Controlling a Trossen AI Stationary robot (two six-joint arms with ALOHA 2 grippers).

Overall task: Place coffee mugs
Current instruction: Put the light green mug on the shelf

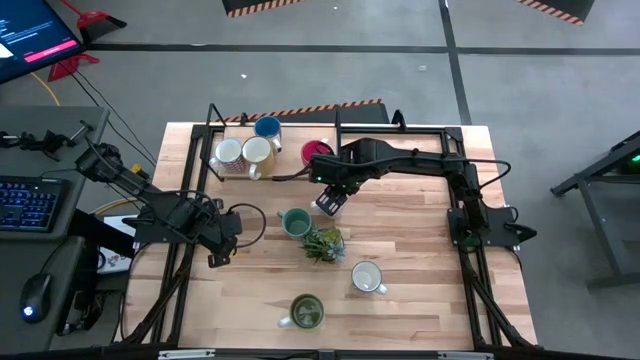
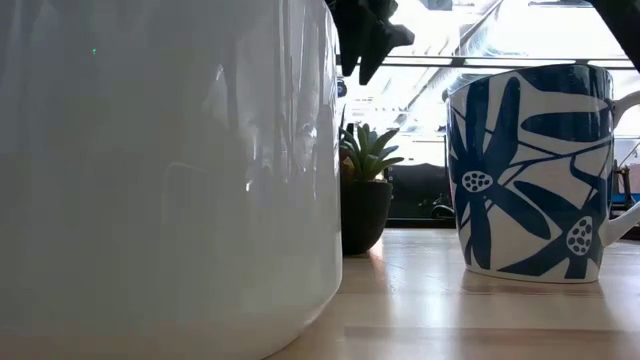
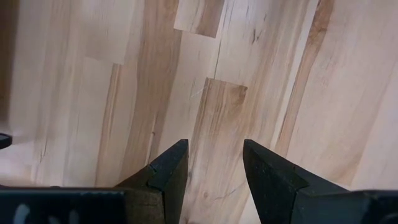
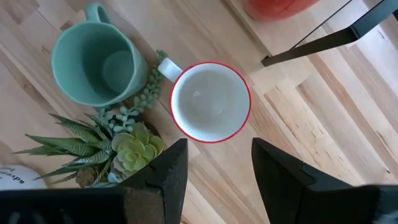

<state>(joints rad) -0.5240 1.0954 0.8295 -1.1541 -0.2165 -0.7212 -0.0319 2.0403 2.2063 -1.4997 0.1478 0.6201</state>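
Several mugs stand upright on the wooden table. A white mug with a red rim (image 4: 210, 102) sits just beyond my right gripper (image 4: 217, 168), which hovers open above it (image 1: 328, 203). The teal mug (image 4: 93, 62) and the spiky plant (image 4: 106, 149) are beside it. At the far left are a blue mug (image 1: 267, 127) and two cream mugs (image 1: 243, 154), with a red mug (image 1: 316, 152) next to them. A white mug (image 1: 367, 278) and an olive mug (image 1: 306, 312) stand nearer. My left gripper (image 3: 214, 168) is open over bare wood at the table's left (image 1: 218, 255).
Black frame bars (image 1: 400, 128) run along the table's far and side edges. In the low view a big white mug (image 2: 160, 170) fills the left and a blue-flowered mug (image 2: 530, 170) stands on the right, with the plant (image 2: 365, 190) between them. Bare wood (image 1: 420, 230) lies at centre right.
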